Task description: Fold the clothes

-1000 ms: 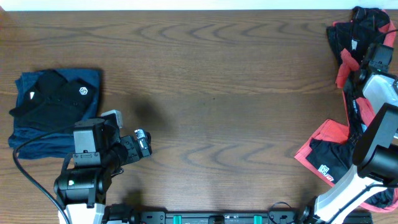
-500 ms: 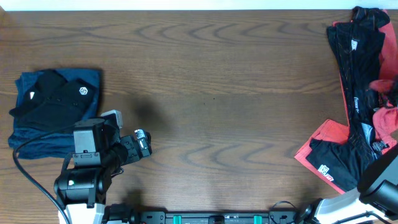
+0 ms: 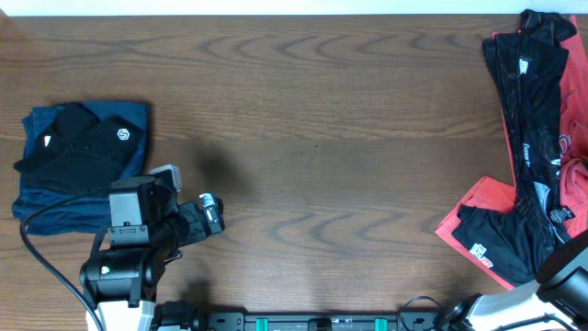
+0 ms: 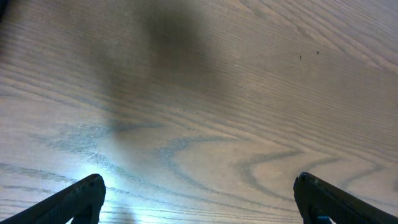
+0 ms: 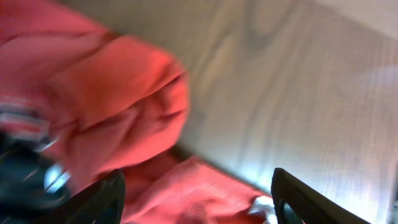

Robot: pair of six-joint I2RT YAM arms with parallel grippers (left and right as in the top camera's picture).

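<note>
1. A folded navy-and-black pile (image 3: 83,156) lies on the surface (image 3: 322,138).
2. The left hand (image 4: 199,183) hovers just beside the pile, released and empty.
3. The red-and-black clothes (image 3: 528,138) sprawl well apart from the pile, with the right hand (image 5: 199,186) released above them.

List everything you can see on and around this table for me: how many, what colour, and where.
Brown wooden table: one, brown, fills the overhead view.
Folded stack of navy-blue and black clothes: one stack, navy and black, at the table's left edge.
Loose heap of red and black garments: one heap, number of pieces unclear, red and black, along the right edge.
Black cable: one, black, curving beside the left arm.
Left arm: one, black and white, near-left corner; left gripper open over bare wood.
Right arm: one, black and white, near-right corner, mostly out of frame; right gripper open above red cloth, in a blurred picture.
</note>
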